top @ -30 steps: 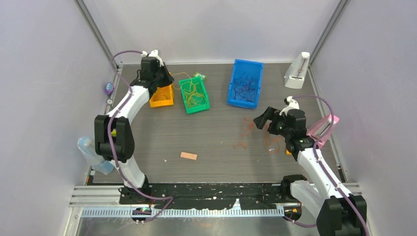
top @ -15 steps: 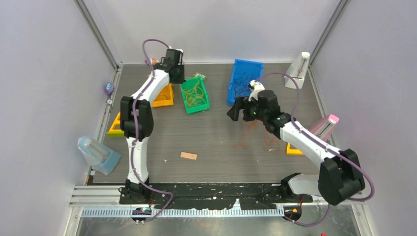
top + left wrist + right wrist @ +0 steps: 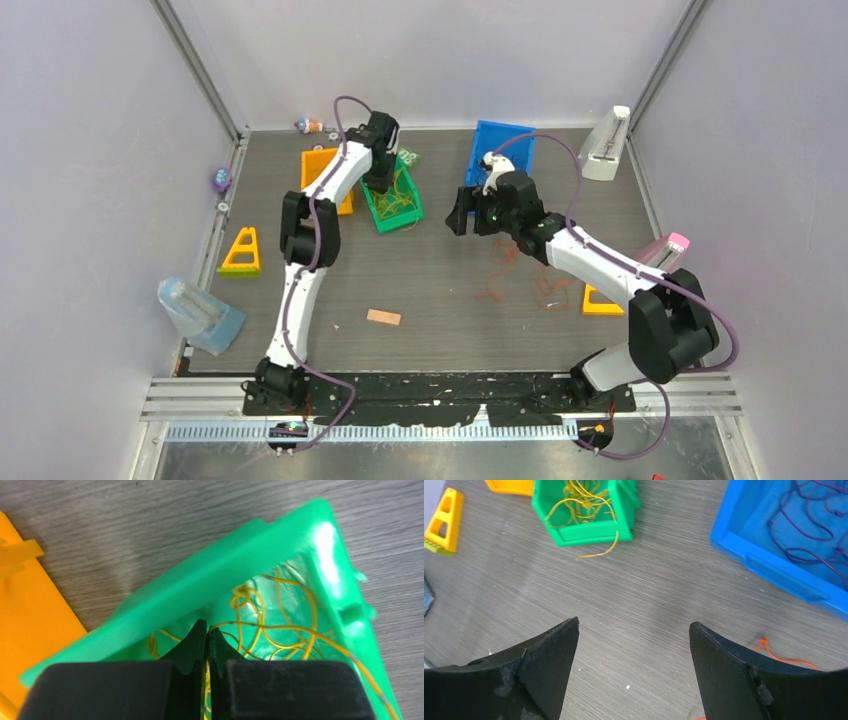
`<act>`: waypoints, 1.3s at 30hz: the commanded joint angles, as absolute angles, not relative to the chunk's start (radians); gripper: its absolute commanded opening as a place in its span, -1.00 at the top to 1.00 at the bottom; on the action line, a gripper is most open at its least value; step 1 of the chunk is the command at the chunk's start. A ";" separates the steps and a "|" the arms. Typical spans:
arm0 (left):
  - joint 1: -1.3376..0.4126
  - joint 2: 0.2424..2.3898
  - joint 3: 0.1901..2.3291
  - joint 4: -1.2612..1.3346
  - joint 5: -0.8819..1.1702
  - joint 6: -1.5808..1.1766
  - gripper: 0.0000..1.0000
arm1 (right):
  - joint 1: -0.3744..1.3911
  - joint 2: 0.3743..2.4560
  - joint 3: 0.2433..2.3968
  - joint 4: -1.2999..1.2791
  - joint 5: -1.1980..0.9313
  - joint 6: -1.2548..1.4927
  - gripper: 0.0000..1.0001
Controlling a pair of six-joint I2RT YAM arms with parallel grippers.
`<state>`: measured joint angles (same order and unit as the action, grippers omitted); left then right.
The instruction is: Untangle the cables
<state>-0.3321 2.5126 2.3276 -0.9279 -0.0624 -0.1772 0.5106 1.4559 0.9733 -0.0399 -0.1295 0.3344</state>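
Observation:
A green bin [image 3: 408, 210] holds tangled yellow cables [image 3: 397, 192]. My left gripper [image 3: 383, 183] hangs over its left part, shut on a yellow cable [image 3: 260, 626] that runs between the jaws [image 3: 206, 628] inside the green bin [image 3: 200, 590]. A blue bin [image 3: 500, 165] holds dark purple cables [image 3: 819, 525]. Orange cables [image 3: 520, 272] lie loose on the table. My right gripper [image 3: 460, 212] is open and empty above the bare table between the two bins [image 3: 634, 625]. One yellow strand [image 3: 600, 551] hangs over the green bin's front wall [image 3: 584, 535].
An orange bin [image 3: 322, 175] stands left of the green one. A yellow triangle block [image 3: 243, 252] and a clear bag [image 3: 195, 310] sit at the left. A tan piece [image 3: 383, 317] lies mid-table. A white holder [image 3: 605, 145] and a pink-capped holder [image 3: 665, 252] stand at the right.
My left arm swung right from the orange bin to the green bin. My right arm moved left and away from the orange cables to the gap between the bins.

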 commanded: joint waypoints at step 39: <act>-0.401 1.693 1.563 -0.414 0.050 -0.308 -0.26 | 0.486 1.325 0.959 -0.161 -0.047 0.292 -0.30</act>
<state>-0.4175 1.8961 1.7046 -0.6125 0.0624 -0.2558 0.4419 1.2369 0.7998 -0.2394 -0.0441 0.3122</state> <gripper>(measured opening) 0.625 0.686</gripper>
